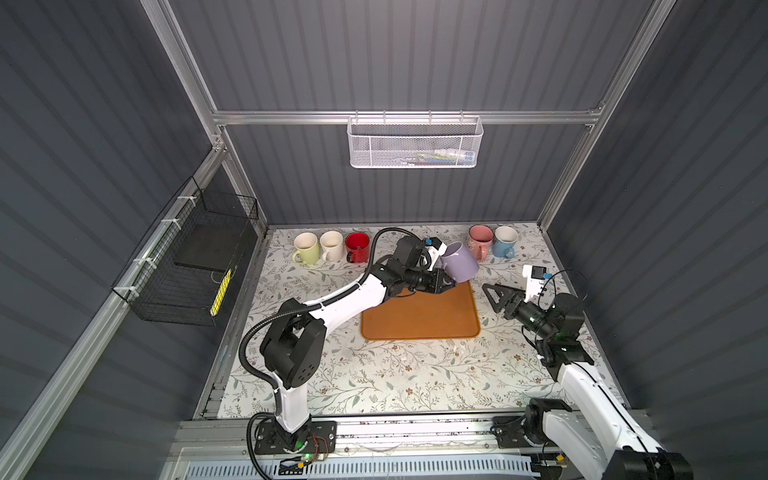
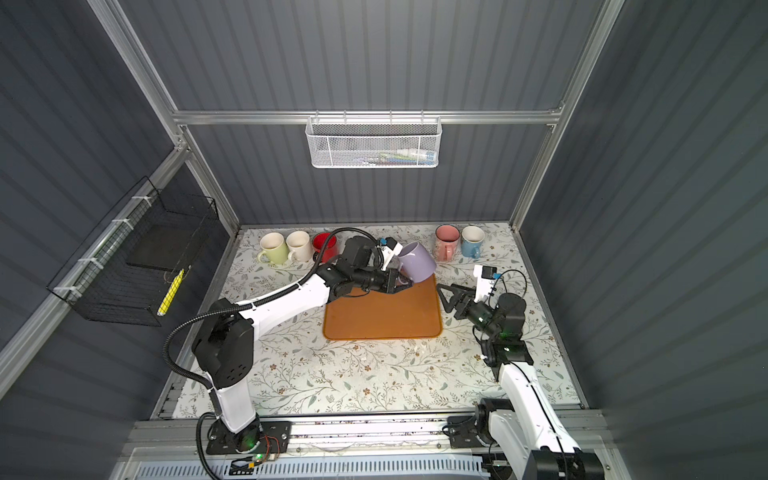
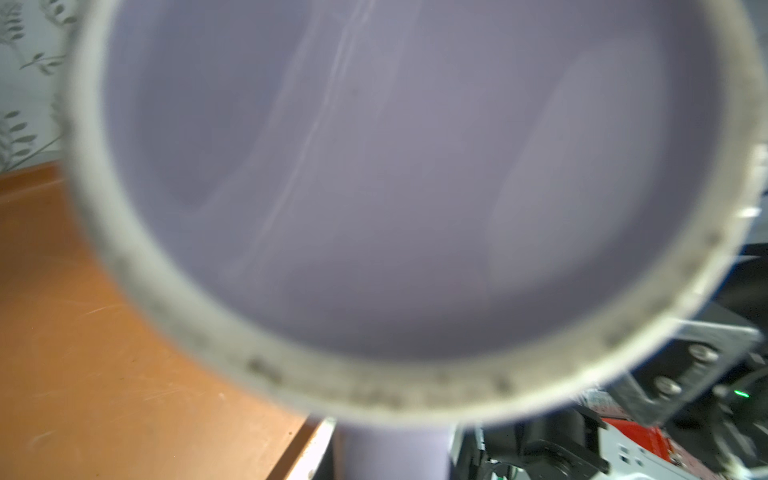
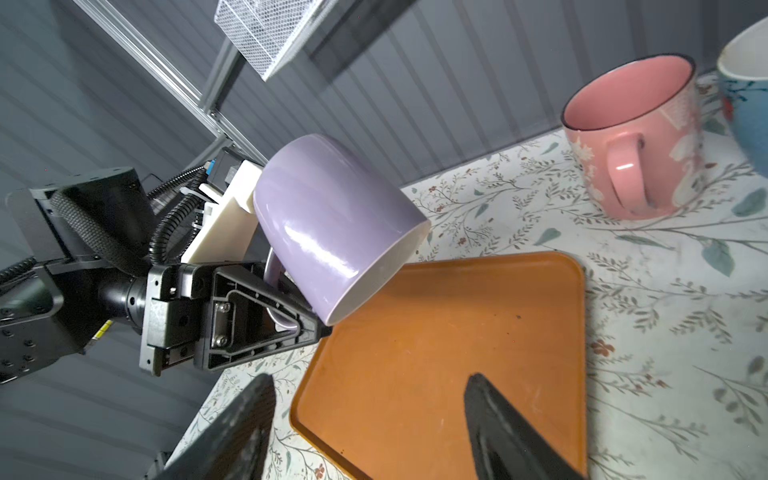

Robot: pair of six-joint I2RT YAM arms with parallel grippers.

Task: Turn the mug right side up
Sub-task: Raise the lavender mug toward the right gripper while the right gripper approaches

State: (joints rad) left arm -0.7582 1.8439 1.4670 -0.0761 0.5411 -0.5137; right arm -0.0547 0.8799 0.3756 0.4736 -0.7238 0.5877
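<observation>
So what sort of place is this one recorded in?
Probably a robot test cell, not a home kitchen: grey panel walls on an aluminium frame, arms bolted to a front rail, and a row of mugs behind an orange tray on a floral tabletop.

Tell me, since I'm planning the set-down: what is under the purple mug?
Beneath the tilted purple mug, held by the left gripper, lies the orange tray, bare there. Both top views hide that tray corner behind the mug.
</observation>
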